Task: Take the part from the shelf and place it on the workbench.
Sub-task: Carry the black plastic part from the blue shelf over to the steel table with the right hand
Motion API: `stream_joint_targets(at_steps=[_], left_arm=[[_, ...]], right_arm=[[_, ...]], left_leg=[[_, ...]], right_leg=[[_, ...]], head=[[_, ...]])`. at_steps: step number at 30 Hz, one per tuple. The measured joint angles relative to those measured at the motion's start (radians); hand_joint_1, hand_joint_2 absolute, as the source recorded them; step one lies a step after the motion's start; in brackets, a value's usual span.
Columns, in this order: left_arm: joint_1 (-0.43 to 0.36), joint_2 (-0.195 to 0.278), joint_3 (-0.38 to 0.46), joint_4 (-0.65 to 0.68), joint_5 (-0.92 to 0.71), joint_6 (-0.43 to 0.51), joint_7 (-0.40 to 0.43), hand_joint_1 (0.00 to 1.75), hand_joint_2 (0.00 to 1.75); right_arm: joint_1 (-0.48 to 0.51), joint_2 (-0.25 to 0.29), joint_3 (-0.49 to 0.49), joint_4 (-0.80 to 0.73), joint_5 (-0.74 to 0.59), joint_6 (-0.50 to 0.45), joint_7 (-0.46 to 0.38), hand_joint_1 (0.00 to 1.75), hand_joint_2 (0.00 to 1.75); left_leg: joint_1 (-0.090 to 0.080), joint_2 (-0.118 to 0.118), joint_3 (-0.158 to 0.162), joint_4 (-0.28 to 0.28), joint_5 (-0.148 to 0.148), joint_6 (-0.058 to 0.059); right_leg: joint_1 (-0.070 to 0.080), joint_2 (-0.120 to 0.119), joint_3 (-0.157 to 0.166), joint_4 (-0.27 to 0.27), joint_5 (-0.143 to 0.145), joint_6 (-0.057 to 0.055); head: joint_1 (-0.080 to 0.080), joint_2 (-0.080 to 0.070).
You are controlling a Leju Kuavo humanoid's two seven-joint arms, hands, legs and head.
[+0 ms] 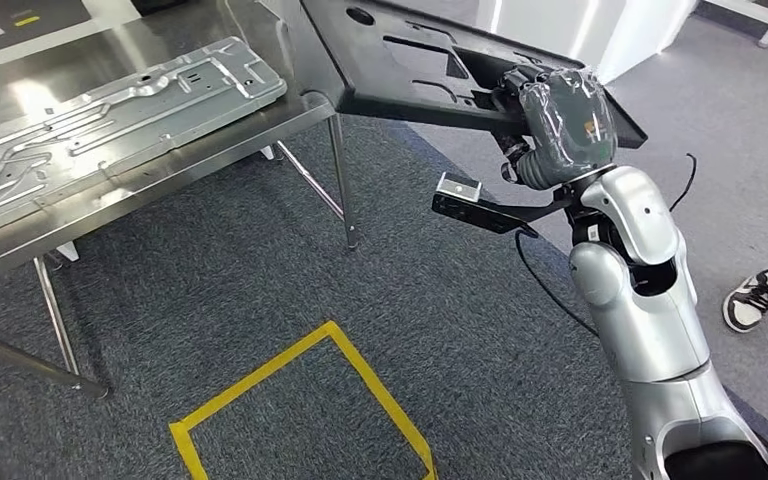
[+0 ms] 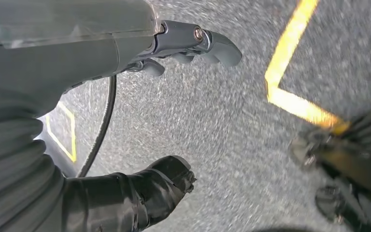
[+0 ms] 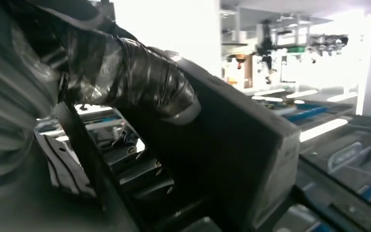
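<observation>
A flat black moulded part with several cut-outs hangs at the upper middle of the head view. My right hand, wrapped in dark film, grips its right end. The part's left end overlaps the right corner of the steel workbench; I cannot tell if it touches. In the right wrist view my taped thumb and hand press on the black part at its edge. My left hand hangs over the carpet, its fingers apart and holding nothing.
A silver stamped metal panel lies across the workbench. Yellow floor tape marks a square on the grey carpet in front of the bench, and the yellow tape runs under my left hand. A person's shoe stands at the right edge.
</observation>
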State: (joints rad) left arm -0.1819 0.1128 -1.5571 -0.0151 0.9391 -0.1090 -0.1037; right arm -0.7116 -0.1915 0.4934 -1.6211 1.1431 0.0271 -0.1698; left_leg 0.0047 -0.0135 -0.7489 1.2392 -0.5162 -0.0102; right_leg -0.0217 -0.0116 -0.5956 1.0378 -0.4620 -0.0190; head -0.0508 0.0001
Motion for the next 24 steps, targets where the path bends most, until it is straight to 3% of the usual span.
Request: stream_joint_targets(at_steps=[2,3,5,8,9,11,12,14,16,17,18,19,20,22,24], left_arm=[[0.001,0.0,0.0,0.0,0.006,-0.002,0.0,0.0,1.75],[0.001,0.0,0.0,-0.001,0.008,-0.002,0.001,0.0,1.75],[0.002,0.001,0.0,-0.001,0.012,-0.002,0.001,0.0,1.75],[0.0,0.003,0.0,-0.001,0.014,-0.003,0.0,0.0,1.75],[0.0,0.004,0.0,-0.001,0.015,-0.003,0.0,0.0,1.75],[0.001,0.005,-0.001,-0.001,0.016,-0.003,0.0,0.0,1.75],[0.002,0.006,-0.001,-0.001,0.017,-0.003,0.0,0.0,1.75],[0.0,0.007,-0.001,-0.001,0.018,-0.003,-0.001,0.0,1.75],[-0.002,0.007,-0.001,-0.001,0.018,-0.003,-0.001,0.0,1.75],[-0.002,0.007,-0.002,-0.001,0.018,-0.003,-0.001,0.0,1.75],[-0.002,0.007,-0.002,-0.001,0.018,-0.003,-0.001,0.0,1.75],[-0.002,0.007,-0.003,-0.001,0.018,-0.003,-0.002,0.0,1.75],[-0.001,0.007,-0.003,-0.001,0.018,-0.003,-0.002,0.0,1.75],[-0.001,0.005,-0.003,-0.001,0.017,-0.004,-0.003,0.0,1.75],[-0.001,0.004,-0.004,-0.002,0.015,-0.005,-0.004,0.0,1.75]], right_arm=[[-0.002,0.0,0.004,0.006,-0.003,0.004,0.0,1.75,1.75],[-0.002,0.0,0.005,0.009,-0.004,0.006,0.0,1.75,1.75],[-0.005,0.001,0.006,0.013,-0.006,0.007,0.0,1.75,1.75],[-0.018,0.002,0.007,0.017,-0.01,0.008,-0.001,1.75,1.75],[-0.022,0.003,0.009,0.019,-0.012,0.009,-0.001,1.75,1.75],[-0.026,0.006,0.014,0.023,-0.014,0.01,-0.002,1.75,1.75],[-0.027,0.008,0.017,0.024,-0.015,0.01,-0.002,1.75,1.75],[-0.029,0.009,0.021,0.026,-0.016,0.01,-0.001,1.75,1.75],[-0.03,0.009,0.023,0.029,-0.016,0.011,-0.002,1.75,1.75],[-0.029,0.009,0.025,0.03,-0.017,0.011,-0.003,1.75,1.75],[-0.028,0.009,0.027,0.033,-0.017,0.012,-0.003,1.75,1.75],[-0.028,0.009,0.028,0.034,-0.017,0.012,-0.003,1.75,1.75],[-0.028,0.009,0.029,0.035,-0.018,0.012,-0.003,1.75,1.75],[-0.03,0.009,0.031,0.036,-0.018,0.013,-0.003,1.75,1.75],[-0.031,0.009,0.034,0.038,-0.019,0.013,-0.003,1.75,1.75]], left_leg=[[0.004,0.007,-0.038,0.069,-0.014,-0.004],[0.005,0.008,-0.039,0.066,-0.003,-0.005],[0.005,0.018,0.009,-0.026,0.05,-0.003],[-0.008,0.072,0.096,-0.193,0.104,0.013],[-0.013,0.077,0.104,-0.209,0.102,0.02],[-0.013,0.054,0.106,-0.212,0.103,0.032],[-0.01,0.042,0.11,-0.217,0.105,0.037],[-0.004,0.022,0.119,-0.225,0.108,0.049],[-0.004,0.001,0.12,-0.225,0.107,0.056],[-0.005,-0.012,0.121,-0.223,0.106,0.057],[-0.006,-0.025,0.121,-0.221,0.105,0.058],[-0.006,-0.04,0.121,-0.219,0.103,0.058],[-0.006,-0.055,0.123,-0.216,0.101,0.057],[-0.006,-0.082,0.121,-0.208,0.096,0.052],[-0.001,-0.105,0.111,-0.205,0.095,0.041]], right_leg=[[0.001,-0.024,0.001,0.001,-0.003,0.0],[0.001,-0.034,0.002,0.001,-0.005,0.001],[0.001,-0.052,0.006,0.001,-0.009,0.004],[0.007,-0.081,0.016,0.0,-0.018,0.015],[0.01,-0.09,0.019,-0.001,-0.02,0.019],[0.012,-0.104,0.026,-0.003,-0.025,0.03],[0.01,-0.093,0.027,0.003,-0.032,0.035],[0.004,-0.041,0.0,0.066,-0.07,0.043],[0.002,0.002,-0.068,0.198,-0.127,0.046],[0.002,0.008,-0.102,0.256,-0.143,0.047],[0.003,0.01,-0.123,0.284,-0.139,0.047],[0.003,0.012,-0.125,0.27,-0.114,0.045],[0.003,0.018,-0.109,0.219,-0.073,0.042],[0.001,0.062,-0.058,0.086,-0.004,0.032],[0.003,0.096,-0.03,0.021,0.009,0.027]], head=[[0.0,0.0],[0.0,0.0],[0.0,0.0],[0.0,0.0],[0.001,0.0],[0.001,0.0],[0.001,0.0],[0.002,0.0],[0.002,0.0],[0.002,0.0],[0.002,0.0],[0.002,0.0],[0.002,0.0],[0.002,0.0],[0.002,0.0]])
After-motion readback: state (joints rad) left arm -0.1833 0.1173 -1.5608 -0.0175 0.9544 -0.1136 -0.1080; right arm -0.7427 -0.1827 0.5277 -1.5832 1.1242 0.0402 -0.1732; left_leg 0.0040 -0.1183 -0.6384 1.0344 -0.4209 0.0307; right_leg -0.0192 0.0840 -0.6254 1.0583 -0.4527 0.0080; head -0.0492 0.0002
